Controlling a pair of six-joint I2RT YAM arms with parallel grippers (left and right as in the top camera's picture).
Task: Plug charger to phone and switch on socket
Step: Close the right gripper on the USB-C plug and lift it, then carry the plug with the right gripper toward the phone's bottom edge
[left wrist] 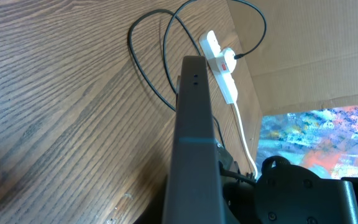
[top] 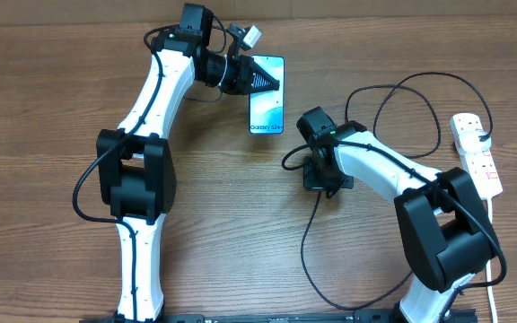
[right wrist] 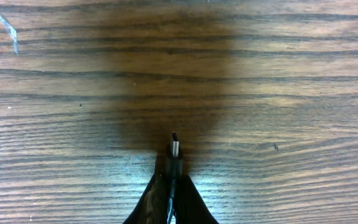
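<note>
My left jaws are closed on the far end of the phone [top: 267,112], screen up at the far side of the table [top: 52,81] and edge-on in my left wrist view; whether it rests on the wood I cannot tell. My right jaws pinch the charger [right wrist: 174,149] just behind its connector tip, low over bare wood and well apart from the phone. Its black cable loops off toward the socket [top: 476,152] at my right.

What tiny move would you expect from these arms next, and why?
Probably the right gripper should carry the charger tip toward the free end of the phone. The tip sticks out between its fingers and the left gripper grips the phone's other end, but bare table separates them.
</note>
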